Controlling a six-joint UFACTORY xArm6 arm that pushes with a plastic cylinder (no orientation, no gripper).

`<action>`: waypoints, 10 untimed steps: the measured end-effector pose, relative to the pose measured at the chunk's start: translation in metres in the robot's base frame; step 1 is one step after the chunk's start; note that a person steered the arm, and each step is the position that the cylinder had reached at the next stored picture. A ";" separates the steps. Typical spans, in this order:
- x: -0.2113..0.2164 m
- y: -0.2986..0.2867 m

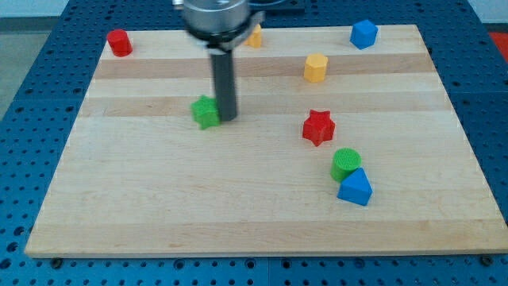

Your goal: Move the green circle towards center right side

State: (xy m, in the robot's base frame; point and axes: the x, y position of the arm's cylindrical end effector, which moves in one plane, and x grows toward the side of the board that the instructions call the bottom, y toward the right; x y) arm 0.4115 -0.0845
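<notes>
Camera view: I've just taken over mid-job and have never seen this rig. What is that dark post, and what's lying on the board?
There is one picture, from a single camera looking down at a wooden board. The dark post is the robot arm's rod; it has no pincer and holds nothing, it only pushes. My tip rests on the board, touching the right side of a green star. The green circle sits lower right, against a blue triangular block. Also there: a red star, a yellow hexagon, a blue block, a red block, and a yellow block partly hidden behind the arm.
</notes>
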 end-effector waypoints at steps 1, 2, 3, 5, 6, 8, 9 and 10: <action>0.000 -0.069; 0.000 -0.109; 0.000 -0.121; 0.002 -0.135; 0.008 -0.074; 0.052 0.004; 0.049 0.017; 0.043 0.069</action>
State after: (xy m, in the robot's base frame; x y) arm 0.4544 -0.0159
